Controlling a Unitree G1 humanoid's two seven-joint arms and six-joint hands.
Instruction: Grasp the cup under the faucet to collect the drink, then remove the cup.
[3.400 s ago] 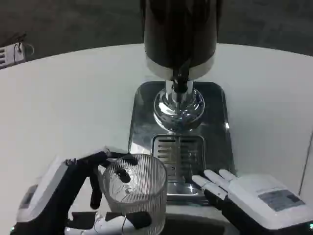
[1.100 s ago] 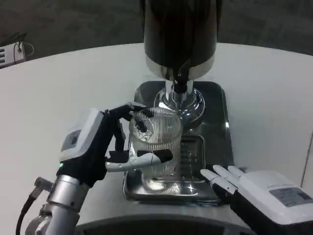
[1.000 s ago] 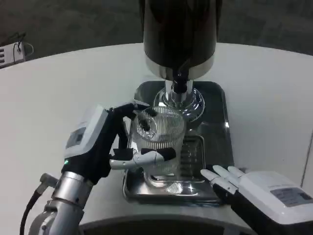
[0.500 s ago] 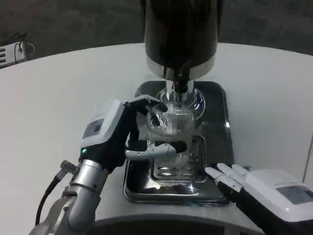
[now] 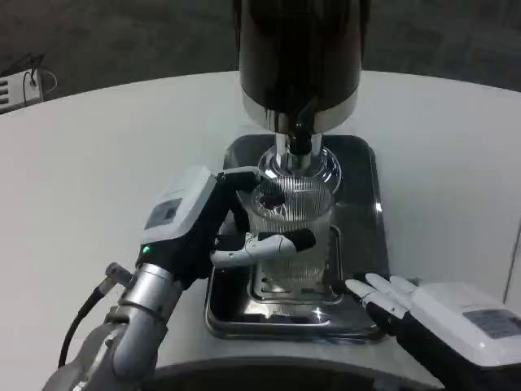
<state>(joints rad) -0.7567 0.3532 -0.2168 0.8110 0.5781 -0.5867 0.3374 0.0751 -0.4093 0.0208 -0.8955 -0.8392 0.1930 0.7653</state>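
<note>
Surface: white table with a rounded far edge, seen from above; a dark floor lies beyond it at 12 o'clock.
Tray: shiny metal drip tray is set at the table's centre, with a slotted grate in its near half; its near edge lies close to the table's front edge.
Dispenser: dark cylindrical body with a silver band stands at 12 o'clock on the tray; a short black faucet hangs from it above a chrome dome.
Cup: clear ribbed glass cup is held upright over the tray, directly below the faucet, its rim close under the spout. Contents cannot be judged.
Left hand: left hand is wrapped around the cup from 9 o'clock, one white finger crossing the cup's front; a small green light shows near the wrist.
Right hand: right hand hovers at 4 o'clock just beside the tray's near corner, fingers stretched out flat and holding nothing.
Writing: grey labels on the backs of both hands are too small to be read.
Margins: bare table is seen at 9 o'clock and at 3 o'clock; a small white object sits at the far left edge.
</note>
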